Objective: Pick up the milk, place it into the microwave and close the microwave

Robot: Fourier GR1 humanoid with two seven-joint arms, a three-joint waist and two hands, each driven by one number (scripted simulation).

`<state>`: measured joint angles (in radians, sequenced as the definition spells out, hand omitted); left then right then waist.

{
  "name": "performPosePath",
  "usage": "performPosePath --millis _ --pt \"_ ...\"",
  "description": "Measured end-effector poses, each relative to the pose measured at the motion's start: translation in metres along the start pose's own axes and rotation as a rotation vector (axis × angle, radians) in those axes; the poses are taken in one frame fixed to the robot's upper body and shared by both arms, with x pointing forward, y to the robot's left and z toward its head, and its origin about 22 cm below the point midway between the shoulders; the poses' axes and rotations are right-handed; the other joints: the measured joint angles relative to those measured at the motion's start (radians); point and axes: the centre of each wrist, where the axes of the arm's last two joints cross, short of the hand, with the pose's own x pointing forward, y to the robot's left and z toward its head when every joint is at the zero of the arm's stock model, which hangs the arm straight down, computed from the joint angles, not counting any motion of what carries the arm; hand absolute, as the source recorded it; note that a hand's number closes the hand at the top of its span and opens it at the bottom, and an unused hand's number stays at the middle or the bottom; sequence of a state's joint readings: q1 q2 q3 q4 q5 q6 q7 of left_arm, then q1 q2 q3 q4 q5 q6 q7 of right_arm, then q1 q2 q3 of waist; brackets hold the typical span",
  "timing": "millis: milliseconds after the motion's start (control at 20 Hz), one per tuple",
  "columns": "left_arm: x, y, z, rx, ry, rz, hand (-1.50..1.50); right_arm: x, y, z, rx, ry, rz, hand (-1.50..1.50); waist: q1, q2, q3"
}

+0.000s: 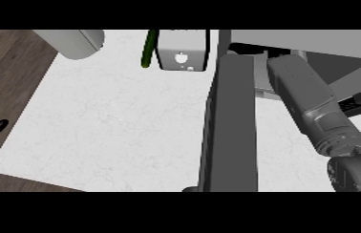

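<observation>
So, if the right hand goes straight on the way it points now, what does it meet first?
Probably the microwave: the right hand, mostly hidden past the forearm's end, points into its opening beside the open door. How deep it is already is unclear.

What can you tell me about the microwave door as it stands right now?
The microwave door is a long, flat, dark grey panel, seen nearly edge-on. It stands swung open, running from the microwave's opening at the top towards the view's lower edge, above the white counter. The right forearm runs close along its right side; whether they touch cannot be told. No handle or window shows.
</observation>
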<state>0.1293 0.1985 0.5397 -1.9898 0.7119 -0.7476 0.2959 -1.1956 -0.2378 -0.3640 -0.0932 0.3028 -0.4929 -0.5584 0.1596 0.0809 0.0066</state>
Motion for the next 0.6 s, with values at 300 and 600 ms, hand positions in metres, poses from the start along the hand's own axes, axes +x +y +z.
performPosePath --millis 300,600 --pt "-0.013 -0.009 0.006 -0.006 0.025 0.013 -1.50 -0.013 -0.005 0.006 0.011 -0.002 -0.006 -1.50 -0.028 -0.017 -0.002" --pt "-0.031 -0.023 0.007 -0.061 0.021 0.053 -1.50 -0.039 -0.024 0.017 0.043 0.005 -0.058 -1.50 -0.062 -0.035 -0.003"
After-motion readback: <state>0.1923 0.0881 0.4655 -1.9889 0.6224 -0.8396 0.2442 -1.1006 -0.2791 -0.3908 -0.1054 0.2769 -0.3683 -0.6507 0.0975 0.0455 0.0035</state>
